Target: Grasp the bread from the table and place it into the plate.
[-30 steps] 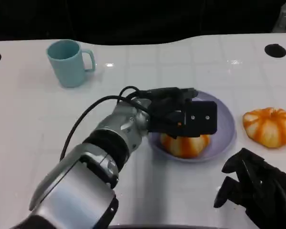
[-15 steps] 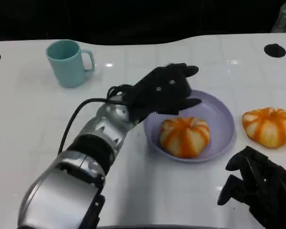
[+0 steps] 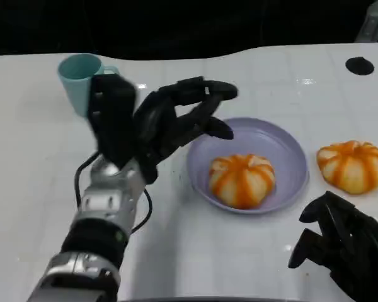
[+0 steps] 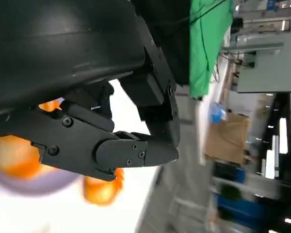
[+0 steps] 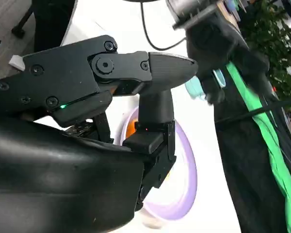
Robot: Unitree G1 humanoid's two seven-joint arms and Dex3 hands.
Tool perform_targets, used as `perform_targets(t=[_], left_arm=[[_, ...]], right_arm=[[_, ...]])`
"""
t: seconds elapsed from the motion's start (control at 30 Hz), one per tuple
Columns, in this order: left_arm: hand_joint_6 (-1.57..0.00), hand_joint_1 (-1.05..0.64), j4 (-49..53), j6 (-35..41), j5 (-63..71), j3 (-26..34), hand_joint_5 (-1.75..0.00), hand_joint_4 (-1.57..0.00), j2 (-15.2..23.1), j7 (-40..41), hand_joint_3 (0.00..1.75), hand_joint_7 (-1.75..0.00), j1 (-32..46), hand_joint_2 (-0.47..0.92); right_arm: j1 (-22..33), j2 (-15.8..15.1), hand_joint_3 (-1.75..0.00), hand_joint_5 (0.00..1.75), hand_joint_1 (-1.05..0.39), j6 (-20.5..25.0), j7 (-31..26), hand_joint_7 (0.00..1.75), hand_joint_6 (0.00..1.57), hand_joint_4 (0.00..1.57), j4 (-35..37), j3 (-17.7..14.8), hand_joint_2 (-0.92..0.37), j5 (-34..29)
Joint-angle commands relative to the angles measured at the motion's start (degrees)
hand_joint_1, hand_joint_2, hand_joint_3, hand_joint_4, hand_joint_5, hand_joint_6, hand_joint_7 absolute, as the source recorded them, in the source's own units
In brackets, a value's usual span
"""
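Note:
An orange-striped bread roll (image 3: 242, 180) lies in the lilac plate (image 3: 290, 151) at the table's middle. A second, similar roll (image 3: 351, 165) sits on the table to the plate's right. My left hand (image 3: 154, 126) is raised to the left of the plate, fingers closing and holding nothing; the left wrist view shows its fingers (image 4: 121, 145) in front of blurred orange bread (image 4: 9, 155). My right hand (image 3: 340, 248) rests low at the front right, with nothing seen in it. The right wrist view shows the plate (image 5: 184, 179) past my right hand's fingers (image 5: 155, 68).
A teal mug (image 3: 79, 75) stands at the back left, partly behind my left hand. Dark round holes (image 3: 359, 65) mark the white table at its back right and far left. The table's far edge meets a dark background.
My left hand has let go of the roll in the plate and lifted back to the left, away from it, fingers closing. The right hand has stayed put.

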Motion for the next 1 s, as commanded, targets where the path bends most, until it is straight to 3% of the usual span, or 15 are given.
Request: perform_targets(t=[0.03,0.27,0.53,1.0], left_arm=[[-0.60,-0.58,-12.9,11.4,-5.2,0.7,-1.72,-0.69,2.2,-1.9,0.43,-1.40,7.9,0.92],[-0.52,-0.60,-25.8,19.9,-8.8,0.7,-1.75,-0.66,2.7,0.2,0.43,-1.49,15.0,0.92],[-0.57,-0.56,-42.0,32.2,-15.4,2.8,-1.73,-0.67,2.4,7.8,0.42,-1.45,25.7,0.92],[-0.48,-0.54,-50.0,34.3,-16.3,2.0,-1.75,-0.67,0.9,12.6,0.45,-1.63,35.1,0.92]], right_arm=[[0.2,-0.6,-0.37,1.75,-0.41,0.5,-0.2,1.58,0.55,0.67,-0.9,-0.4,-0.92,0.6],[0.3,-0.6,-0.38,1.75,-0.41,0.5,-0.2,1.59,0.55,0.67,-1.1,-0.2,-0.92,0.5],[0.4,-0.7,-0.41,1.75,-0.41,0.7,-0.2,1.59,0.54,0.66,-1.5,-0.1,-0.92,0.7],[0.5,-0.8,-0.43,1.75,-0.43,0.4,-0.2,1.60,0.53,0.66,-1.7,0.0,-0.92,0.3]])
